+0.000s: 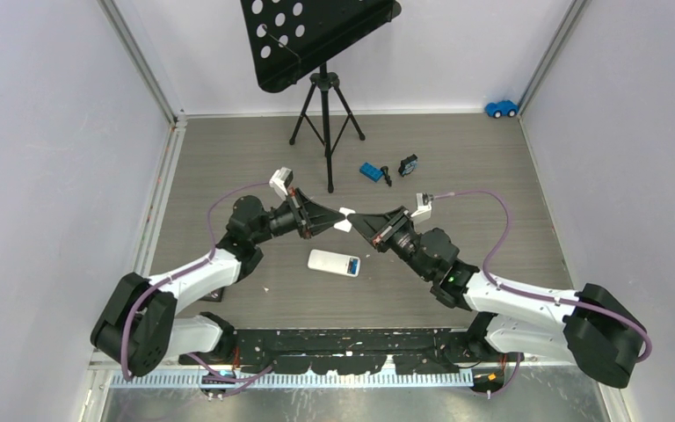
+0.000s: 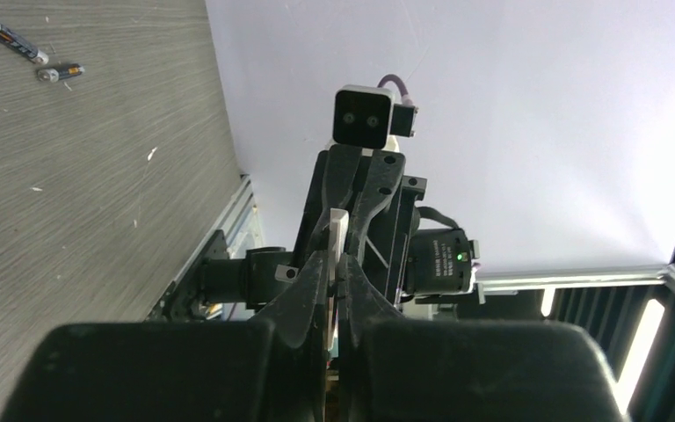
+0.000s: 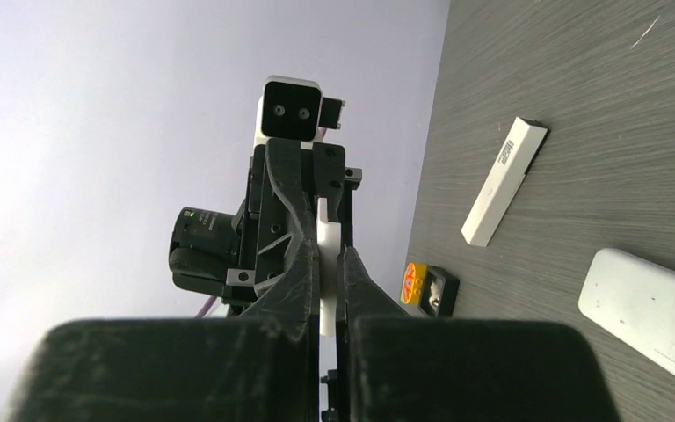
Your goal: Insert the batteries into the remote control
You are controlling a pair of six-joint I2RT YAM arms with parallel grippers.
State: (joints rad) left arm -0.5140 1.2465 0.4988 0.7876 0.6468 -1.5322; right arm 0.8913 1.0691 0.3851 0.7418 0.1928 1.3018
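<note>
Both grippers meet above the middle of the table, each shut on the same small flat white piece point(image 1: 345, 220). My left gripper point(image 1: 337, 221) holds it from the left and my right gripper point(image 1: 357, 221) from the right. In the left wrist view the piece point(image 2: 338, 227) is pinched edge-on in the left gripper point(image 2: 337, 268). The right gripper point(image 3: 327, 259) clamps the piece point(image 3: 325, 227) likewise. The white remote control point(image 1: 334, 262) lies flat on the table below them, also seen as the remote point(image 3: 659, 316). Two thin batteries point(image 2: 13, 40) point(image 2: 60, 72) lie loose on the table.
A black music stand's tripod point(image 1: 325, 114) stands at the back. A blue brick point(image 1: 370, 171) and a black-and-blue block point(image 1: 408, 164) lie right of it, a blue toy car point(image 1: 501, 108) in the far right corner. A white bar point(image 3: 503, 180) and a yellow-and-black block point(image 3: 429, 288) lie near the left wall.
</note>
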